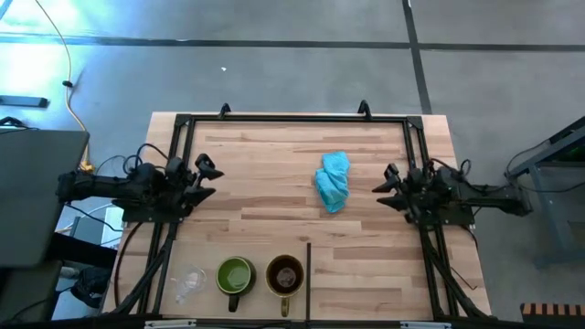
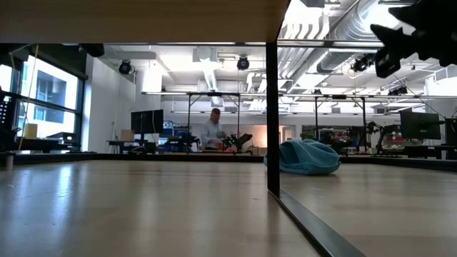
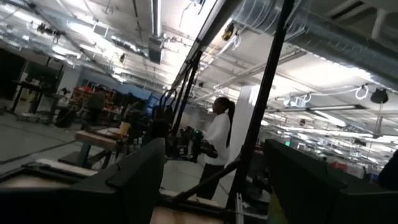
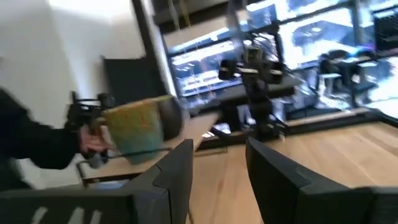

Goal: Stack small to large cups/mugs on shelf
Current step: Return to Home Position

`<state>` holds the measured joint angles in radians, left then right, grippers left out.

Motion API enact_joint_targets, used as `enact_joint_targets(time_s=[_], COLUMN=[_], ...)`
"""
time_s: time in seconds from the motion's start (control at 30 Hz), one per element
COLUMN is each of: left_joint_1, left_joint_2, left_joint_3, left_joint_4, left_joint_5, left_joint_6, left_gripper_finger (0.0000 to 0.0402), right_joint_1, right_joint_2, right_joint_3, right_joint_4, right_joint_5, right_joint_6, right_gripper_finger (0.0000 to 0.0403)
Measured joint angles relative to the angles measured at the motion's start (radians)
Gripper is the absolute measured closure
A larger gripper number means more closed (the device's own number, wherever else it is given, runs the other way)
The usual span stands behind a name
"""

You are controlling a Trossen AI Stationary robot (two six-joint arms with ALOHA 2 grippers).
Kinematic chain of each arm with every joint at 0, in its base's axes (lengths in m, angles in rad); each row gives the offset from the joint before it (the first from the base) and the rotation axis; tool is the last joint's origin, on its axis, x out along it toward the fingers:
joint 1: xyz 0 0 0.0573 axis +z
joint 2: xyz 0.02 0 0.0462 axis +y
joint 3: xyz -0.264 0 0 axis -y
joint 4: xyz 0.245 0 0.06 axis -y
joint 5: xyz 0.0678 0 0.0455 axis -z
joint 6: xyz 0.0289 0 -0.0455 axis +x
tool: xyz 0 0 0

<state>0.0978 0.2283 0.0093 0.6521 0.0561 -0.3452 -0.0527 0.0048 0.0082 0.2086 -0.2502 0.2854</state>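
**Overhead dial:** 12 o'clock is the table's far edge and 6 o'clock is its near edge.

**Shelf and vessels.** The shelf (image 1: 375, 283), a pale plank panel, lies along the 6 o'clock edge of the table (image 1: 274, 146). A thin dark bar marks the 3 o'clock end of the shelf. All three vessels stand upright on it, side by side in a row on the 9 o'clock side of the bar.
- The clear cup (image 1: 189, 281) is outermost, toward 7 o'clock.
- The green mug (image 1: 235, 274) comes next.
- The brown mug (image 1: 285, 274) is last, just beside the bar.

The two mugs stand just beside each other with their handles turned toward 6 o'clock. Whether they touch cannot be told.

**Grippers.** The left gripper (image 1: 212, 180) hangs at 9 o'clock, within the black frame (image 1: 292, 119). Its jaws are released and grasp nothing, and its own wrist camera shows the fingers (image 3: 137, 180) set wide apart. The right gripper (image 1: 384, 186) hangs at 3 o'clock, its jaws likewise parted and empty. Both are well apart from the shelf.

**Other items.** A crumpled light-blue cloth (image 1: 334, 181) lies between the grippers. It is nearer the right one and sits toward 1 o'clock from the table's middle. Seen from table height, the shelf's underside spans the top of the view, with a dark upright post (image 2: 272, 107) beneath it. A person (image 2: 212, 132) stands in the room beyond the table.
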Motion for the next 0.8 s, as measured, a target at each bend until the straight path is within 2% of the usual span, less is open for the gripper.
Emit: enact_joint_targets(time_s=[0.23, 0.37, 0.57, 0.7, 0.8], left_joint_1=[0.0, 0.0, 0.0, 0.0, 0.0], left_joint_2=[0.0, 0.0, 0.0, 0.0, 0.0], left_joint_3=[0.0, 0.0, 0.0, 0.0, 0.0], left_joint_4=[-0.194, -0.28, -0.301, -0.371, -0.479], left_joint_5=[-0.025, -0.023, -0.028, -0.087, -0.108], left_joint_6=[-0.09, -0.155, -0.11, -0.103, -0.156], left_gripper_finger=[0.014, 0.014, 0.014, 0.014, 0.014], right_joint_1=[-0.015, -0.015, -0.015, -0.015, -0.015], right_joint_2=[0.0, 0.0, 0.0, 0.004, 0.011], right_joint_3=[0.0, 0.0, 0.0, 0.002, 0.002], right_joint_4=[-0.154, -0.179, -0.188, -0.2, -0.202], right_joint_5=[0.137, 0.144, 0.192, 0.233, 0.235], right_joint_6=[0.006, 0.002, -0.015, -0.014, -0.016], right_gripper_finger=[0.0263, 0.0263, 0.0263, 0.0263, 0.0263])
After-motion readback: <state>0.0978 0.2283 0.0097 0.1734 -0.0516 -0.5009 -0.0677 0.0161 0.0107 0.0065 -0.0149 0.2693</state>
